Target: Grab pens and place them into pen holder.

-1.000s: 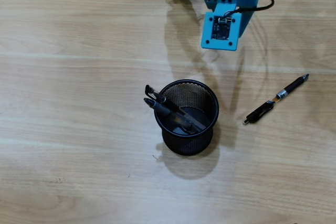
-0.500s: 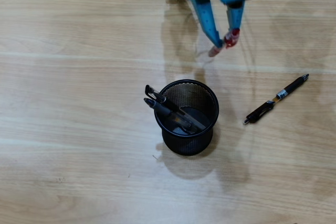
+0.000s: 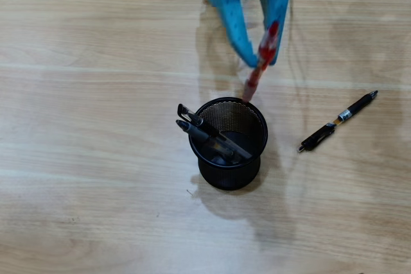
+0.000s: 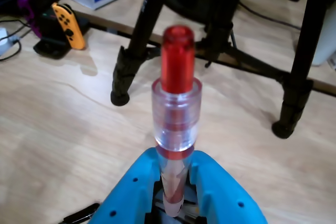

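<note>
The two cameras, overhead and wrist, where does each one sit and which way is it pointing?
Overhead view: fixed above the wooden table, looking straight down on the pen holder, the loose black pen and the blue gripper.
Wrist view: rides on the gripper, looking along the clamped pen toward tripod legs; only the blue fingers show.
Shared: the red-and-white pen and the gripper holding it.

The arm is moulded in bright sky-blue plastic throughout. In the overhead view its two-fingered blue plastic tool (image 3: pixel 260 62) shows long tapering fingers, blurred, below a dark block at the wrist, and a blue perforated piece sits at the top edge. In the wrist view the fingers (image 4: pixel 223 195) are rounded, each with small dark screw holes.
</note>
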